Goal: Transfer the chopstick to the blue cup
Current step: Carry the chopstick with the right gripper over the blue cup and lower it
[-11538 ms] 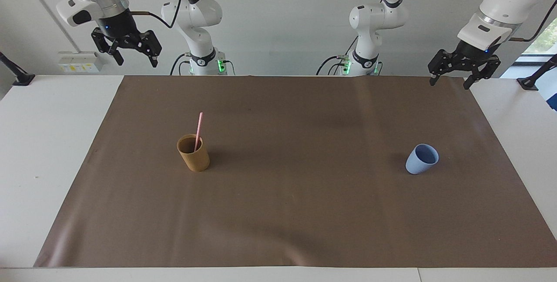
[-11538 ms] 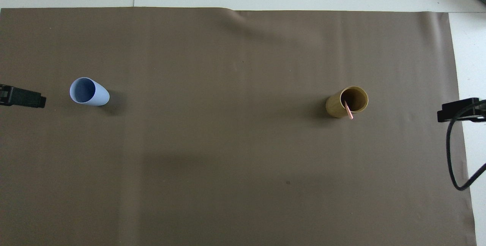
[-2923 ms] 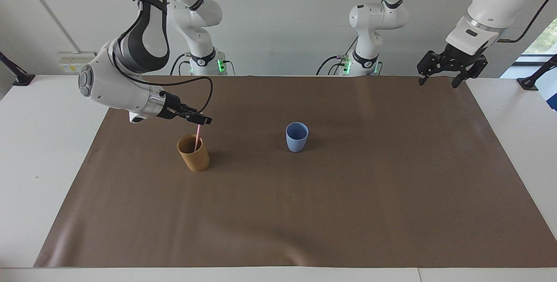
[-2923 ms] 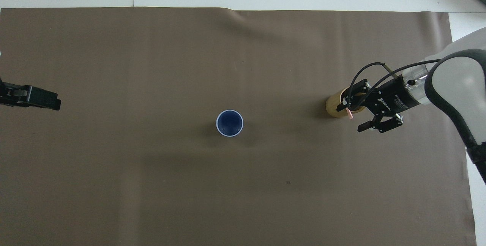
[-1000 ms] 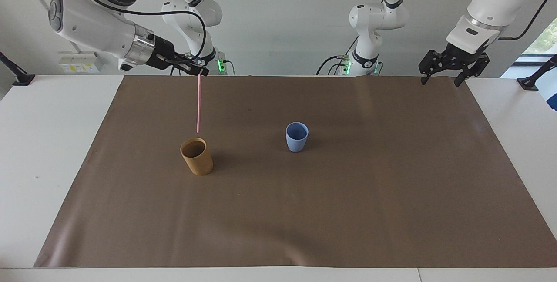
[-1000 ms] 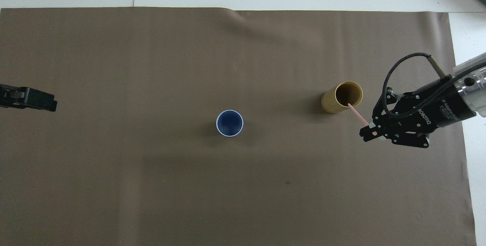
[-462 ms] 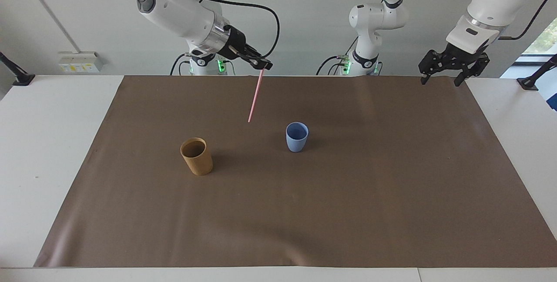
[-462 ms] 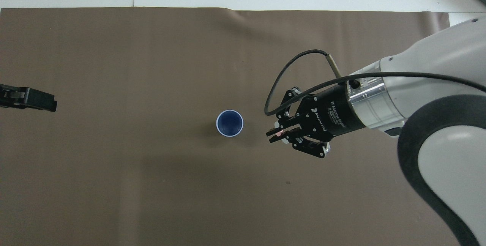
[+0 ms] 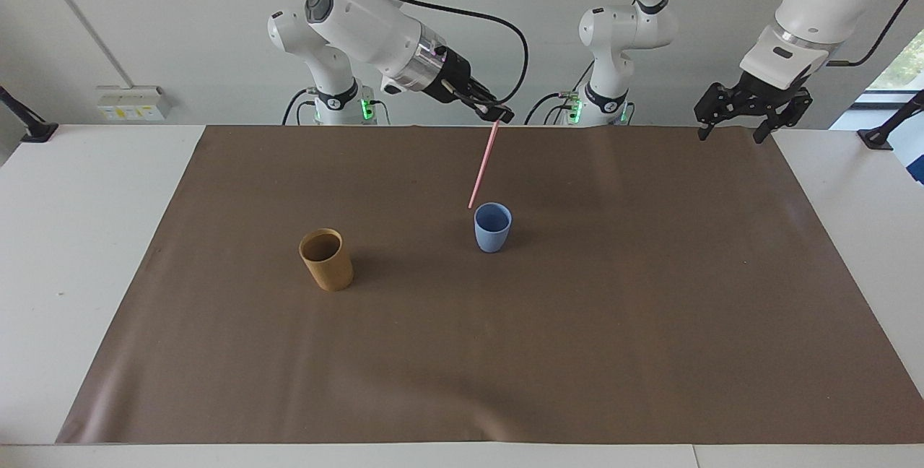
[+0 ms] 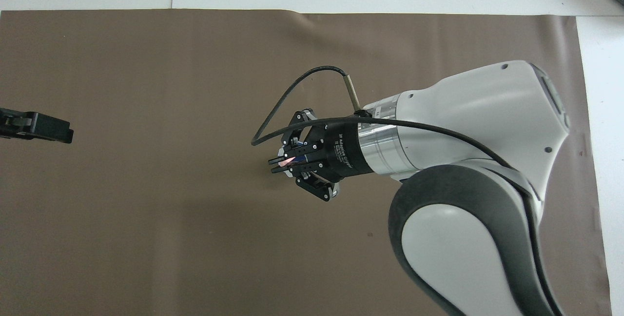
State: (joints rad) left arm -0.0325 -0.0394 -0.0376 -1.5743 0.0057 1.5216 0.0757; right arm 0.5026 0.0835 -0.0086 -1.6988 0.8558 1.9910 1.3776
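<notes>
— Where is the stick right now?

— My right fingers are clamped on the top end of the pink chopstick, up in the air over the blue cup. It hangs slanted, its lower tip just above the cup's rim on the side toward my right arm's end of the worktop. It is not in the cup.

— And the cup itself?

— Upright near the middle of the brown mat. From above, my right wrist covers nearly all of it; only the pinched pink end shows between my fingertips.

— What else is on the mat?

— A tan cup, upright, well apart from the blue one, toward my right arm's end. Nothing sticks out of it.

— Your other arm?

— It waits. My left fingers are spread apart and hold nothing, hanging over the mat's edge at my left arm's end, about midway along that edge. In the overhead view only their dark tip pokes in from the side.
</notes>
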